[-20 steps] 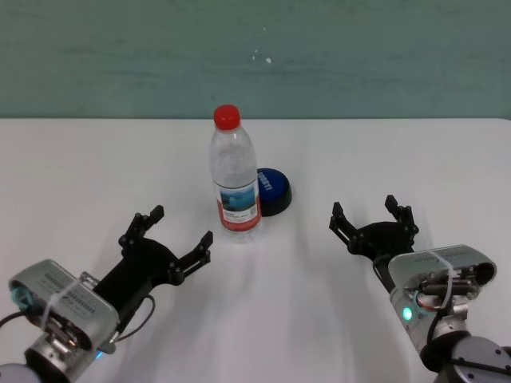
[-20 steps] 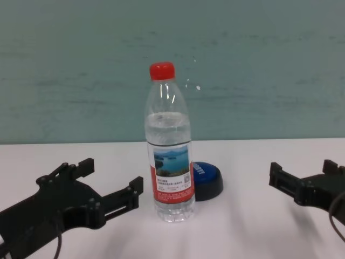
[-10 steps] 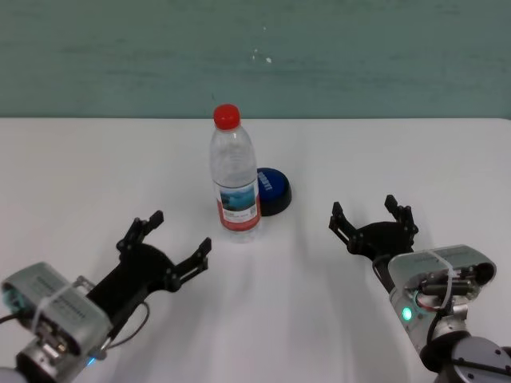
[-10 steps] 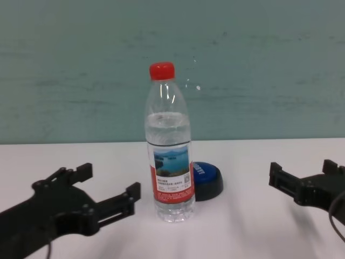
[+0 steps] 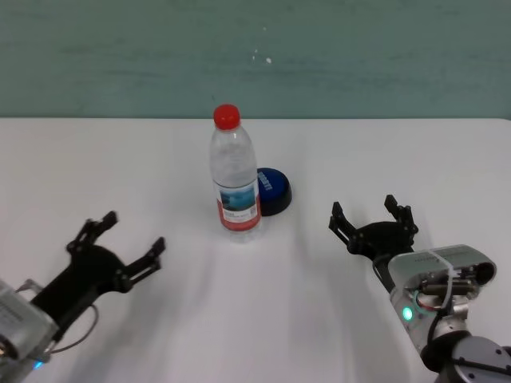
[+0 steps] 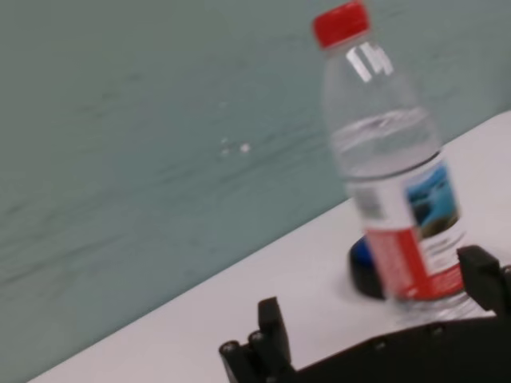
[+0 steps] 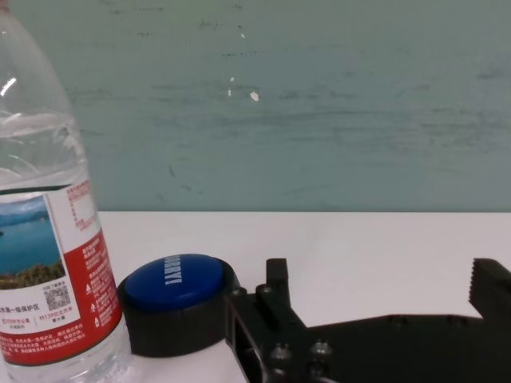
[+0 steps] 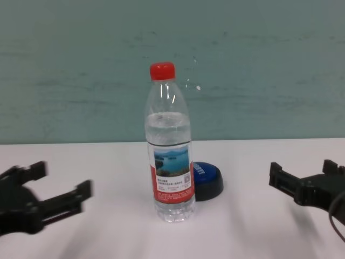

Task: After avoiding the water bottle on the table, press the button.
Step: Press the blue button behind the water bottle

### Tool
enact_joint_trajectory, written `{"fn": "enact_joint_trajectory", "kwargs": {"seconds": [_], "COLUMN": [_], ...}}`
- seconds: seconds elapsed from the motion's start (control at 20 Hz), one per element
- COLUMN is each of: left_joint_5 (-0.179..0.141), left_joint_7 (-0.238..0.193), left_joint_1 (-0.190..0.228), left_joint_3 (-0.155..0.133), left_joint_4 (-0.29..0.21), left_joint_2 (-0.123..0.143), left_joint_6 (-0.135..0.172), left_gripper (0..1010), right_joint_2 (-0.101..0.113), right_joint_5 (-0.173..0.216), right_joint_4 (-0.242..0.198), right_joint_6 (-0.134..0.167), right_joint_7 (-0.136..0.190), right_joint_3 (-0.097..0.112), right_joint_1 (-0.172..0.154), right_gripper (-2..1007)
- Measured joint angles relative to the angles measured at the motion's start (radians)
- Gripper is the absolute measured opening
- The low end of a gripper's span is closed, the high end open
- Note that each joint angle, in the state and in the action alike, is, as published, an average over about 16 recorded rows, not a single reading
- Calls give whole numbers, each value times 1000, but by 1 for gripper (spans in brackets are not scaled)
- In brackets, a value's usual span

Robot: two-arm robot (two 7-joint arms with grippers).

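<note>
The water bottle (image 5: 235, 177) stands upright mid-table, clear with a red cap and a lake label; it also shows in the chest view (image 8: 169, 154), the left wrist view (image 6: 395, 183) and the right wrist view (image 7: 48, 231). The blue button (image 5: 271, 190) sits just behind it to the right, partly hidden by the bottle in the chest view (image 8: 207, 179) and plain in the right wrist view (image 7: 177, 299). My left gripper (image 5: 118, 245) is open and empty, well left of the bottle. My right gripper (image 5: 374, 219) is open and empty, to the right of the button.
The white table (image 5: 263, 319) is wide and smooth. A teal wall (image 5: 255, 56) runs behind its far edge.
My left gripper has pulled back and to the left, away from the bottle. The right gripper, the bottle and the button have not moved.
</note>
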Motion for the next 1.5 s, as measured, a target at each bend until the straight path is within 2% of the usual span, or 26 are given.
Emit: {"fn": "enact_joint_trajectory", "kwargs": {"seconds": [0.25,0.55,1.0,1.25,1.5], "left_joint_5": [-29,-50,-53,-46,-38], "left_joint_7": [-26,-66,-126,-150,-166], "left_joint_1": [-36,-134,-331,-432,-513], "left_joint_3": [-24,-17,53,100,142], "left_joint_4": [53,159,356,463,554], "left_joint_2": [20,26,6,-19,-49], "left_joint_6": [-18,-38,-73,-95,-115], "left_gripper": [1000,1000,1000,1000,1000], "right_joint_2": [0,0,0,0,0], "right_joint_5": [0,0,0,0,0], "right_joint_4": [0,0,0,0,0], "right_joint_6": [0,0,0,0,0], "right_joint_7": [0,0,0,0,0], "right_joint_3": [0,0,0,0,0], "right_joint_1": [0,0,0,0,0], "right_gripper": [1004,1004,1004,1004,1004]}}
